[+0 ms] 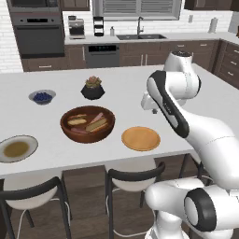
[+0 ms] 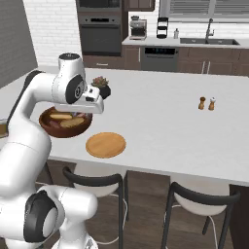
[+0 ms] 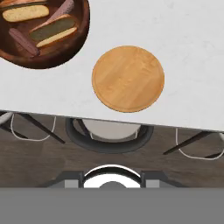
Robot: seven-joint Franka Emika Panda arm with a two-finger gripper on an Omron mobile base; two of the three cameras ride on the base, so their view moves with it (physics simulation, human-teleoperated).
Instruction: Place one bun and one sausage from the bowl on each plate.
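The dark wooden bowl (image 1: 87, 132) (image 2: 64, 130) (image 3: 43, 57) stands on the white island counter and holds two split buns (image 3: 24, 13) (image 3: 52, 30) and purplish sausages (image 3: 24, 41). To its right lies the plain orange-tan plate (image 1: 141, 138) (image 2: 105, 145) (image 3: 128, 78), bare. The grey-rimmed plate (image 1: 17, 148) with an olive centre lies at the counter's left front, also bare. My gripper (image 3: 111, 181) (image 2: 91, 111) hangs high above the counter's front edge, right of the bowl, pointing down. Its fingers stand apart with nothing between them.
A small bowl of blueberries (image 1: 42, 96) and a black plant pot (image 1: 93, 88) stand behind the wooden bowl. Salt and pepper shakers (image 2: 206, 103) are far to the right. Stools (image 1: 133, 179) (image 3: 109, 133) are tucked under the counter's front edge.
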